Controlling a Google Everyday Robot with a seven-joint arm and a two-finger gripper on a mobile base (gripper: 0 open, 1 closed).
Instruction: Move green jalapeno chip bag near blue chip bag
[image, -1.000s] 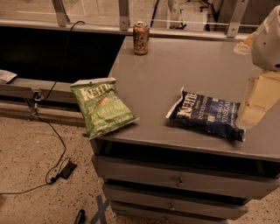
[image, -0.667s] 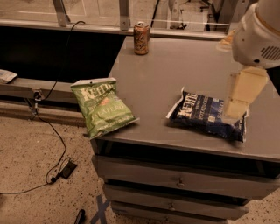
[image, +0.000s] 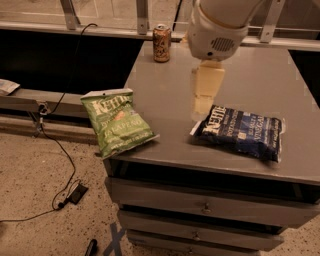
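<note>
Bag of jalapeno chips (image: 117, 122), light green crinkly foil with white lettering, lies at the front left corner of the grey metal bench (image: 260, 75), overhanging it. Well apart, towards the front right corner, lies the dark navy blue chip bag (image: 240, 132). The cream end effector (image: 204, 100) hangs above that bag's left end; whether it is spread or closed cannot be told. A brown drink can (image: 161, 43) stands at the rear left corner.

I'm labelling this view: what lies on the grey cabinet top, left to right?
Light green crinkly chip bag → brown soda can → dark navy chip bag. The cream claw hangs near the navy bag's left end.
</note>
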